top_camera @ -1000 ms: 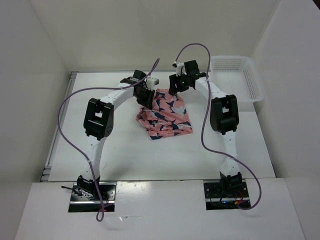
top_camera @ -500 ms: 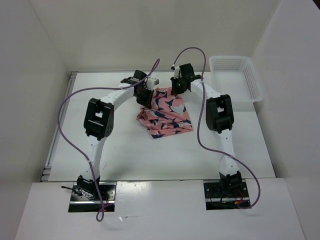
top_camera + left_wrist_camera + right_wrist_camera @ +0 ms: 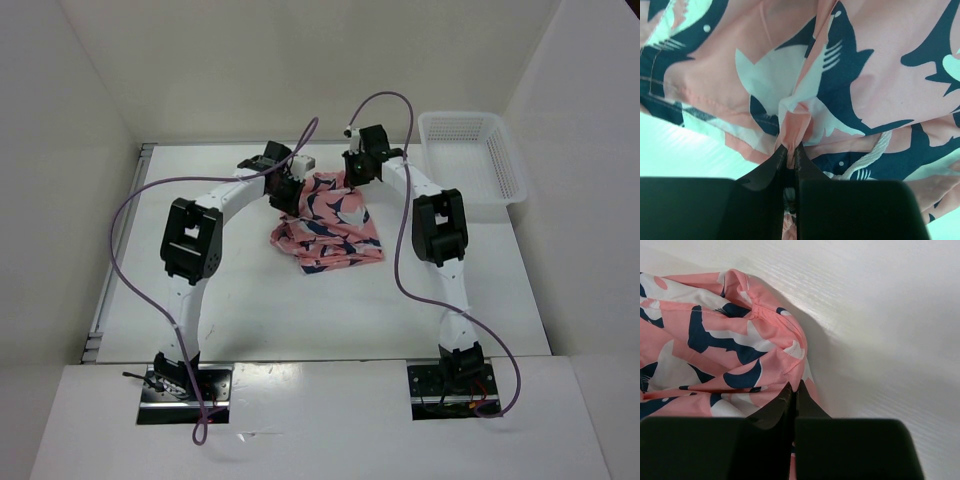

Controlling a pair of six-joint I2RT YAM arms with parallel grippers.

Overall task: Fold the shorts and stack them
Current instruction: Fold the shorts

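Your left gripper (image 3: 790, 151) has its fingers (image 3: 771, 167) drawn almost together, pinching a bunched fold of the shorts (image 3: 875, 70) right at the tips. A sliver of pink cloth shows in the slit between them. A white drawstring cord (image 3: 874, 151) lies on the fabric just right of that pinch.

Your right gripper (image 3: 792, 390) is fully closed, its tips meeting on the hem of the same garment, with bare table (image 3: 880, 330) to its right.

From above, you see the right gripper at the far edge of the shorts, the left one at their left side, about midway down. The garment lies rumpled mid-table between the two arms. The white mesh basket (image 3: 512, 160) stands at the far right, well apart from the cloth.
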